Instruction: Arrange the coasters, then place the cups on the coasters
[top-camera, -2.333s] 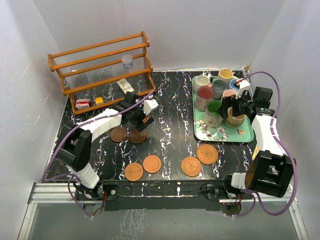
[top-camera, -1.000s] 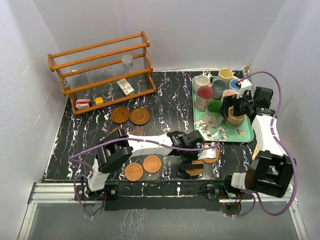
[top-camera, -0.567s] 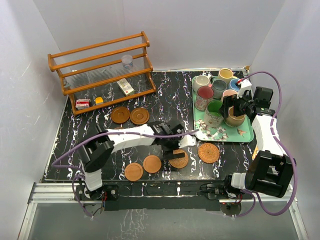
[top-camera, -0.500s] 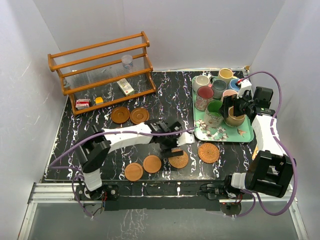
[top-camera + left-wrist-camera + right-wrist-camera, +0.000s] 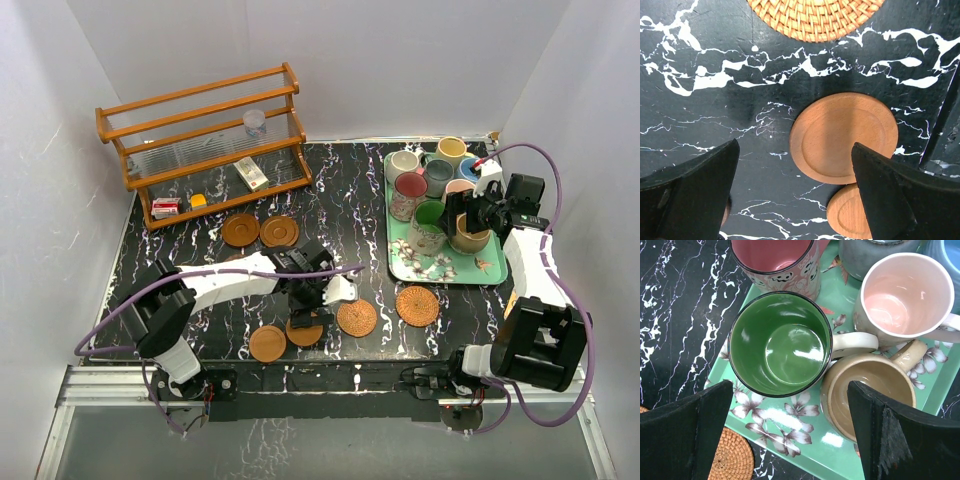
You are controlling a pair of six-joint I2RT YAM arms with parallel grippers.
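My left gripper [image 5: 306,308] [image 5: 795,146] hangs open just above an orange wooden coaster [image 5: 844,137] [image 5: 305,335]. A second orange coaster [image 5: 267,343] [image 5: 850,216] lies beside it. Two wicker coasters [image 5: 357,318] [image 5: 416,305] lie to the right, and two dark brown coasters [image 5: 240,230] [image 5: 279,232] lie farther back. Several cups stand on the green floral tray [image 5: 430,268]. My right gripper [image 5: 468,215] [image 5: 790,386] is open above the green cup [image 5: 780,342] and the tan cup [image 5: 870,392], holding nothing.
A wooden rack [image 5: 200,140] stands at the back left with a clear plastic cup [image 5: 255,123] on it and small boxes [image 5: 167,207] under it. White walls close in on three sides. The left arm lies low across the table's left half.
My left arm swept leftward from the wicker coasters to the orange one. One wicker coaster shifted left with it and now lies alone. The right arm stayed put.
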